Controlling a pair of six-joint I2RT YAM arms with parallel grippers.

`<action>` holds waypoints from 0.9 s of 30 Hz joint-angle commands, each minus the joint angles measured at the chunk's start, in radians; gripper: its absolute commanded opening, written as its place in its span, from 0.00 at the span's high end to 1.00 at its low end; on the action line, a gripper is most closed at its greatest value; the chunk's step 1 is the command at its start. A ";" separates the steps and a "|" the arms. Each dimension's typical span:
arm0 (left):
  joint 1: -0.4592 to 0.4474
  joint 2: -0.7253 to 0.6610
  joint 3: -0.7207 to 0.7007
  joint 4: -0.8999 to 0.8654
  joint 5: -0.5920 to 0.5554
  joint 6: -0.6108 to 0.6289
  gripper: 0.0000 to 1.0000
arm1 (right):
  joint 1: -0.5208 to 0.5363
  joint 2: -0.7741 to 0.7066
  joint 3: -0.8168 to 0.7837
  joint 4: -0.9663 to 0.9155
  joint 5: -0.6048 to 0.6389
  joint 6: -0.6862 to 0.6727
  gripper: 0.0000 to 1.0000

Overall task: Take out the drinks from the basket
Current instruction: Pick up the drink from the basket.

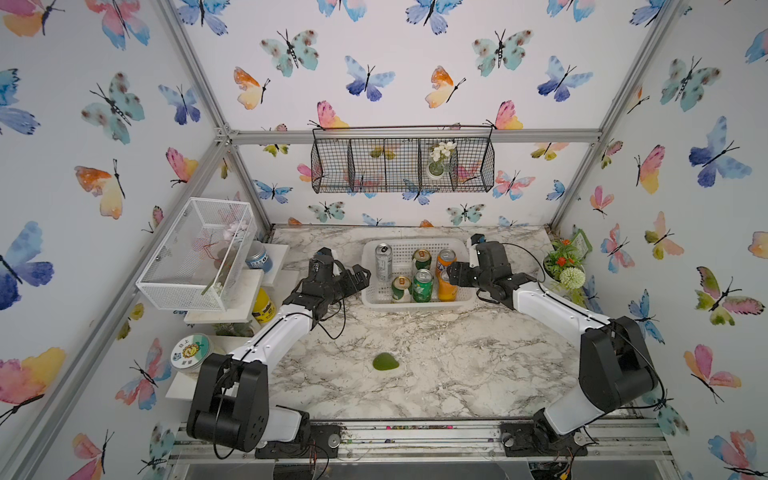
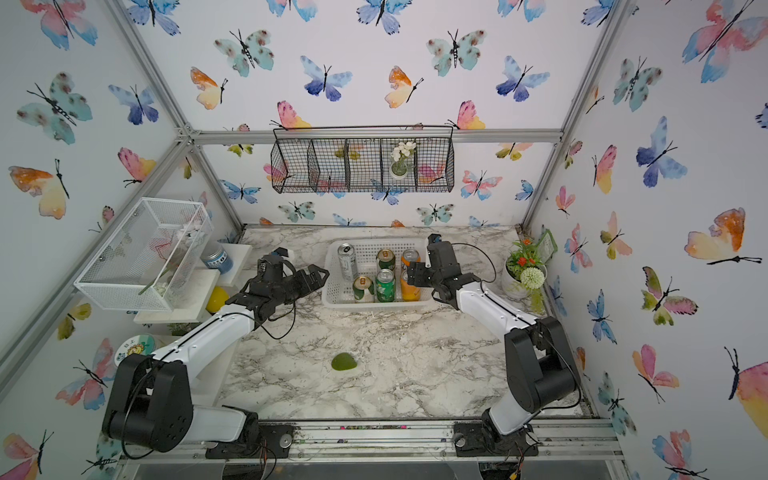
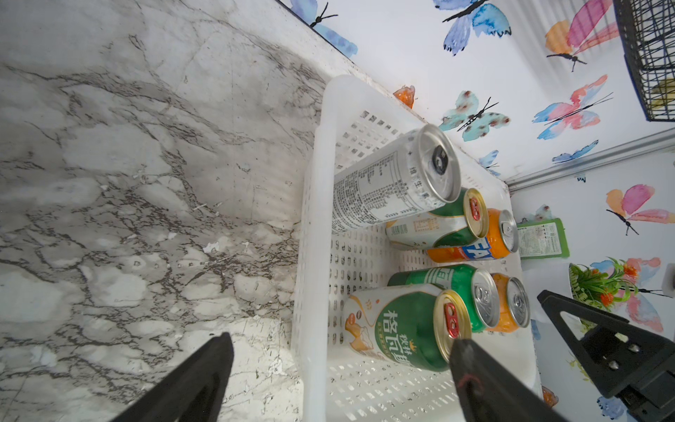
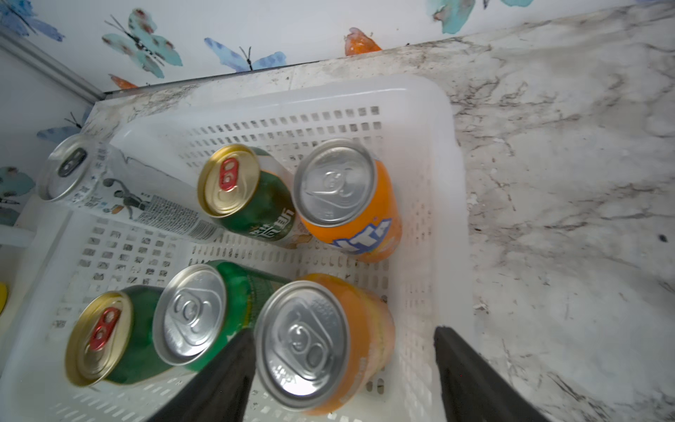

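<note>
All six cans (image 1: pixel 422 286) stand upright in the white basket (image 1: pixel 415 306), at the back of the marble table (image 1: pixel 436 374). Right gripper (image 4: pixel 343 334) is open, jaws nearing the front Fanta can (image 4: pixel 303 343), not clamped. Left gripper (image 3: pixel 339 339) is wide open, empty, at the basket's left end.

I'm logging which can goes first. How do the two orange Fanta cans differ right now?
The near Fanta can stands just ahead of the open jaws of the right gripper; the far Fanta can stands free. The near one sits beside the bright green can, the far one beside a gold-topped can. Both are upright, orange with silver tops, at the same end of the basket.
</note>
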 commanded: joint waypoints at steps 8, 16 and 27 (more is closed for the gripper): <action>0.002 -0.033 0.054 -0.026 0.031 0.040 0.01 | 0.074 0.103 0.110 -0.079 0.140 -0.054 0.16; 0.001 -0.052 0.057 -0.039 0.016 0.058 0.01 | 0.082 0.154 0.131 -0.107 0.197 -0.023 0.16; 0.001 -0.042 0.067 -0.044 0.023 0.060 0.01 | 0.084 0.199 0.130 -0.105 0.165 -0.015 0.18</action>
